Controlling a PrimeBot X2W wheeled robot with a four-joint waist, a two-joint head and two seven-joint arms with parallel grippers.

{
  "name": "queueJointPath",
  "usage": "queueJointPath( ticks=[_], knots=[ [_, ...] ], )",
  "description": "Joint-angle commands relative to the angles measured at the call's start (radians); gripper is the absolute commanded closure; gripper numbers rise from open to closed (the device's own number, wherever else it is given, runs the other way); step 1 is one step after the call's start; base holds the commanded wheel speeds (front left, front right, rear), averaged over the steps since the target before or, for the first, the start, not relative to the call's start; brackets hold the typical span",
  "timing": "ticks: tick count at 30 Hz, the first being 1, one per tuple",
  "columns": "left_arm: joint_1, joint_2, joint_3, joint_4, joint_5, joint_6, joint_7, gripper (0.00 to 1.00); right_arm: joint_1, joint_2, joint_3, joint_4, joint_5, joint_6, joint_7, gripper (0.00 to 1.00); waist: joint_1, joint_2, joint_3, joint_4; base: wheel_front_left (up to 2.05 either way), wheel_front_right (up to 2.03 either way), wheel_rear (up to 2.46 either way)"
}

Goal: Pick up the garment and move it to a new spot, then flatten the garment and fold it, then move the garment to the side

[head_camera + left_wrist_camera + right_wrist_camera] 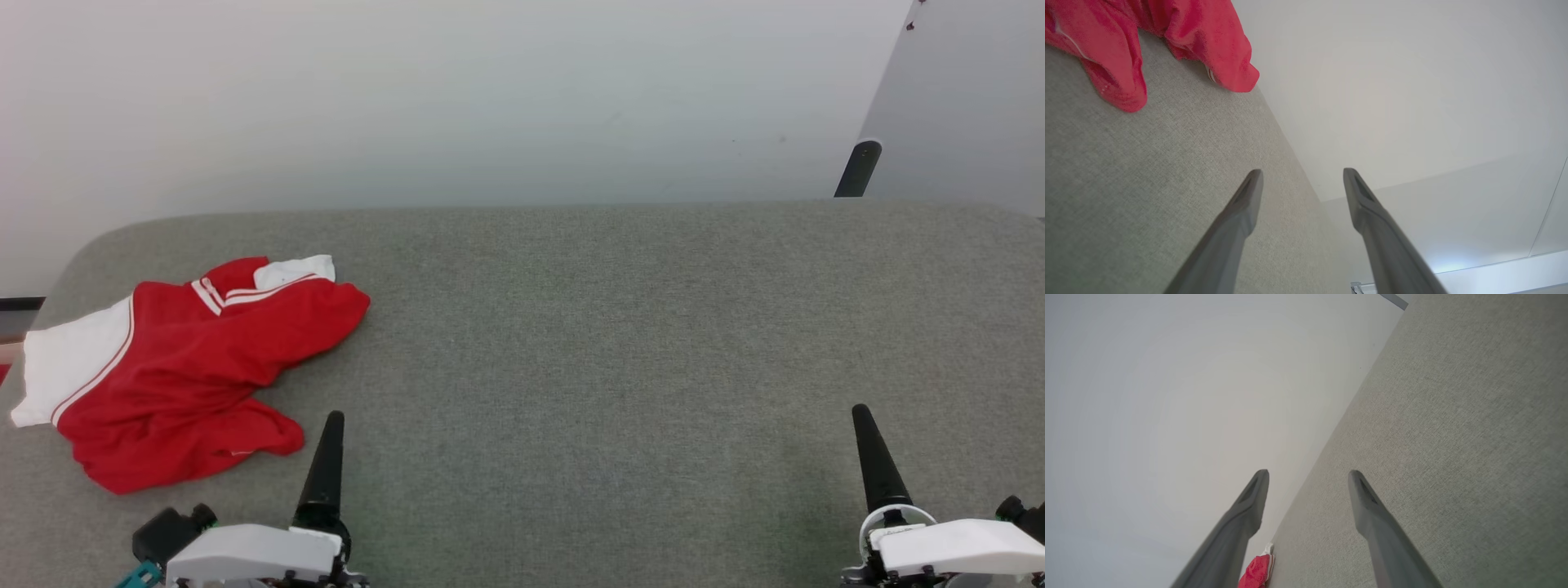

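The garment (pixel 192 367), a red shirt with white sleeves and striped trim, lies crumpled at the left end of the grey table (pixel 612 343). Its red folds also fill the top left of the left wrist view (pixel 1167 36), and a small red corner of the garment (pixel 1257 573) shows low in the right wrist view. My left gripper (pixel 331 425) hovers near the front edge, just right of the garment's lower hem, and its open fingers (pixel 1249 200) hold nothing. Far to the right, my right gripper (pixel 861 416) is open too, its fingers (pixel 1367 502) spread over bare table.
The grey fabric-covered table runs the full width and ends at a pale wall behind. A black post (pixel 857 167) and a slanted grey panel (pixel 963 98) stand at the back right. A wide stretch of table lies between my two grippers.
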Motion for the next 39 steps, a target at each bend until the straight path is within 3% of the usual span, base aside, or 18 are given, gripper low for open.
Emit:
queueJointPath(
  ticks=[1, 11, 20, 39],
  knots=[
    [-0.016, 0.007, 0.0, -0.016, 0.055, 0.007, -0.009, 0.0, -0.017, -0.007, 0.003, -0.013, -0.058, 0.001, -0.011, 0.0, 0.0, 0.0, 0.0, 0.001, 0.0, 0.0, 0.0],
    [-0.016, 0.009, -0.01, -0.032, 0.353, 0.033, -0.039, 0.0, -0.017, -0.001, 0.003, -0.019, -0.323, 0.001, -0.042, 0.0, 0.0, 0.0, -0.002, 0.003, 0.0, 0.0, 0.0],
    [-0.006, -0.005, -0.009, -0.044, 0.559, 0.037, -0.064, 0.0, -0.01, 0.007, 0.007, -0.033, -0.53, 0.001, -0.067, 0.0, 0.0, 0.0, -0.004, 0.004, 0.0, 0.0, 0.0],
    [0.008, -0.022, 0.001, -0.05, 0.817, 0.012, -0.109, 0.0, 0.004, 0.011, 0.018, -0.045, -0.779, 0.001, -0.112, 0.0, 0.0, 0.0, -0.012, 0.011, 0.0, 0.0, 0.0]
  ],
)
